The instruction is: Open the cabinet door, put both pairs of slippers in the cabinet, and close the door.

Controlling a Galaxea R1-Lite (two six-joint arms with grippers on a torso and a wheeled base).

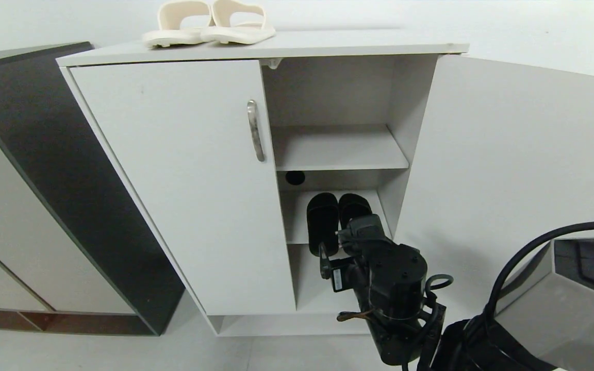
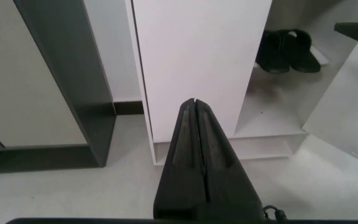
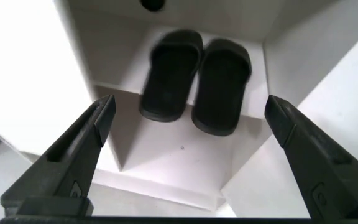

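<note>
The pair of cream foam slide slippers (image 1: 209,23) lies side by side near the rear edge of the top panel (image 1: 353,44) of the white cabinet (image 1: 410,103), left of centre. Judged light, flexible and non-fragile, it is best pinched across the two adjoining straps. The pair of black slide slippers (image 1: 325,219) rests at the front edge of the middle shelf (image 1: 294,216); the right gripper (image 3: 189,104) hangs before that shelf, spread wide and empty, while the left gripper (image 2: 194,109), low before the closed door (image 1: 173,206), is clenched on nothing.
</note>
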